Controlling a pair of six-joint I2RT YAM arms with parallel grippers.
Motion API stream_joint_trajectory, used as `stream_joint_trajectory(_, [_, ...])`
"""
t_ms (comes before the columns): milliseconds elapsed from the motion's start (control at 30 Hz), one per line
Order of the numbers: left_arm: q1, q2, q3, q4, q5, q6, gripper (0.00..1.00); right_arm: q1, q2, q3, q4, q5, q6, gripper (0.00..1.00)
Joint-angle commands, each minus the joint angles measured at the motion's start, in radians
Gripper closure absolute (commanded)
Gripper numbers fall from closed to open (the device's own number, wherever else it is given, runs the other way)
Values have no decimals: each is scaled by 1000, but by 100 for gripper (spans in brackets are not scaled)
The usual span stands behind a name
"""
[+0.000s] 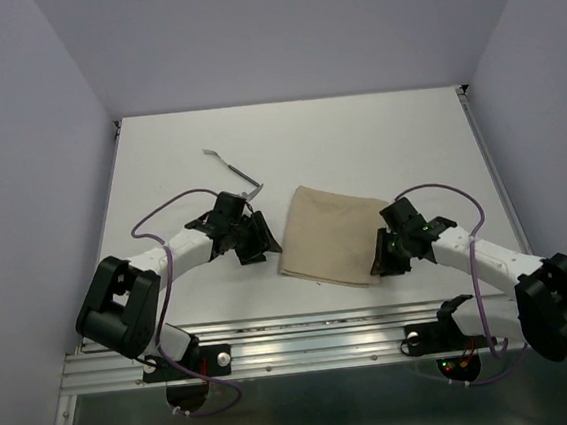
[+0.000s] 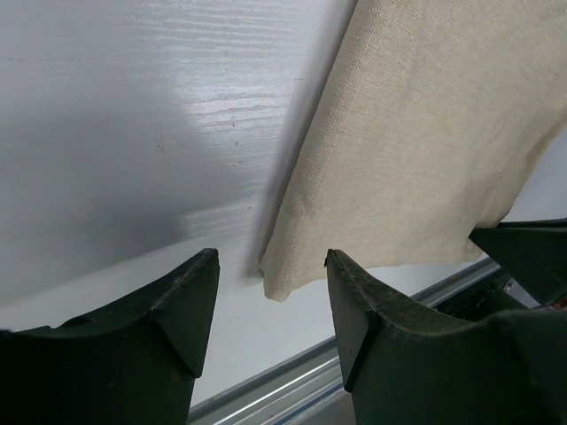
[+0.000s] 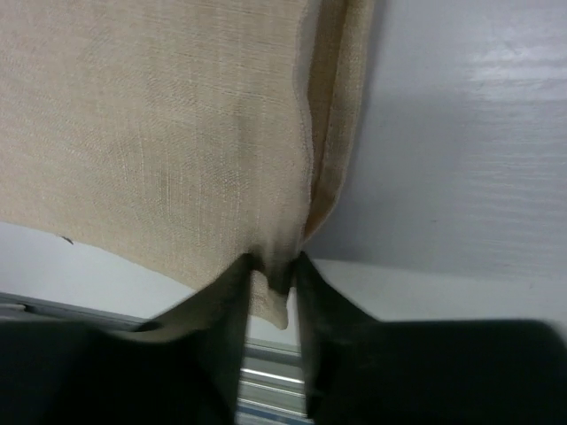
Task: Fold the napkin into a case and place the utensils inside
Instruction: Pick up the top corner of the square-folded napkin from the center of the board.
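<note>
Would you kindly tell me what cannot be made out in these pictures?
- Utensils: top view, too small to tell kind or count; outside both wrist views.
- Napkin layers: top view too small; both wrist views cut the cloth at the frame edge.
- Right gripper: right wrist view, blur at the fingers hides whether the napkin is clamped or loose.

Slim silvery-grey utensil (image 1: pixel 235 167) far left: too small to tell its type. Beige-tan cloth napkin (image 1: pixel 331 233): near right corner hidden under right gripper (image 1: pixel 381 261).

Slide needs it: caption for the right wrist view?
Right tool at the folded beige napkin's near corner, white table beside.
</note>
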Motion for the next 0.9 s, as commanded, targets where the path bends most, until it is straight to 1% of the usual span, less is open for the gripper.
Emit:
stream_joint_trajectory(0, [2,-35,15,3,-6,-8,38,11,14,27,-27,66,47,59])
stream_joint_trajectory(67, [1,-45,22,-4,-5,-6,38,11,2,38,-30,112,50,49])
stream_joint_trajectory(167, [1,-55,56,-15,6,6,39,11,-27,78,-57,171,53,42])
stream_joint_trajectory(333, [-16,-65,107,-29,9,23,43,11,-35,176,-93,315,47,41])
stream_joint_trajectory(400, [-33,-62,125,-29,6,28,49,11,-15,222,-90,338,47,43])
stream_joint_trajectory(467, [-61,-43,133,-27,6,34,55,-11,14,254,-68,349,41,51])
stream_joint_trajectory(500, [-70,-37,139,-24,6,37,61,-29,40,280,-29,343,38,55])
stream_joint_trajectory(533, [-81,-28,140,-21,6,38,64,-41,56,291,-4,333,30,63])
stream_joint_trajectory(567, [-94,-10,137,-9,9,40,74,-55,71,302,16,311,26,67])
stream_joint_trajectory(600, [-99,3,134,-1,14,42,79,-90,111,316,42,291,20,71])
stream_joint_trajectory(633, [-104,23,130,8,18,43,83,-107,134,325,83,269,10,79])
stream_joint_trajectory(667, [-105,33,115,28,29,43,91,-124,158,334,97,245,7,82])
stream_joint_trajectory(700, [-105,43,107,37,35,43,96,-153,207,348,132,231,0,85])
stream_joint_trajectory(733, [-107,52,101,45,40,46,99,-166,231,356,146,220,-5,88])
stream_joint_trajectory(867, [-116,102,58,83,55,54,100,-206,347,391,195,201,-42,90])
